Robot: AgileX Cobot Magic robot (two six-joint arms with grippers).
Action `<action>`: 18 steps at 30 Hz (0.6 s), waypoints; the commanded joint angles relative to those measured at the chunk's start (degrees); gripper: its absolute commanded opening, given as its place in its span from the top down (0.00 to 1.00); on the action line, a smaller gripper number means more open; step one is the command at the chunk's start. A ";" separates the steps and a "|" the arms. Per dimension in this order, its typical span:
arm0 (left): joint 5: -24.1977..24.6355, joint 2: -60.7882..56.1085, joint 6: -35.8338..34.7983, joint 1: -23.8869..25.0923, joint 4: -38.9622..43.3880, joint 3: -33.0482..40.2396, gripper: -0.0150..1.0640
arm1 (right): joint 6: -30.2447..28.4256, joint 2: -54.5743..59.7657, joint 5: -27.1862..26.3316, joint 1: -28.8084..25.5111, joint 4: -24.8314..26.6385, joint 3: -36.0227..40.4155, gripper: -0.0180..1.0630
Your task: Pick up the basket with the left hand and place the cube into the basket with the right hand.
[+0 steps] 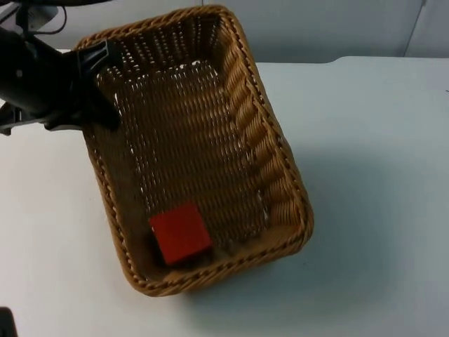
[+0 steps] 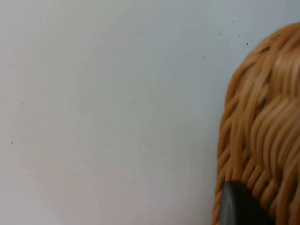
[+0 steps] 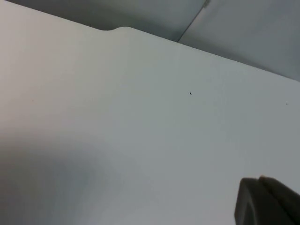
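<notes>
Top view: left gripper (image 1: 98, 67) clamps woven wicker basket (image 1: 259, 140) holding smooth red cube (image 1: 180, 233).

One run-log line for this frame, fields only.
left gripper: shut on basket rim | red cube: inside basket, near corner | basket: tilted above table

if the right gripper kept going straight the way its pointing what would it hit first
Most likely the bare white table: the right wrist view looks along the right gripper's fingertip onto plain table top, with the grey partition wall beyond. Depth is hard to judge.
</notes>
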 commanded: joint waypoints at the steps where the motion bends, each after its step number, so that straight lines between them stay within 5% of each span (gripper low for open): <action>1: 0.39 0.90 0.73 -0.32 0.02 -0.17 0.75 | 0.06 -0.61 -0.60 -0.26 0.17 0.29 0.99; 7: -0.65 1.69 3.92 -0.32 0.02 -0.30 0.47 | 0.06 -0.61 -0.60 -0.26 0.17 0.29 0.99; 18: -0.24 1.69 5.38 -0.32 9.59 -6.04 0.43 | -0.06 -0.61 -0.60 -0.26 0.17 0.29 0.99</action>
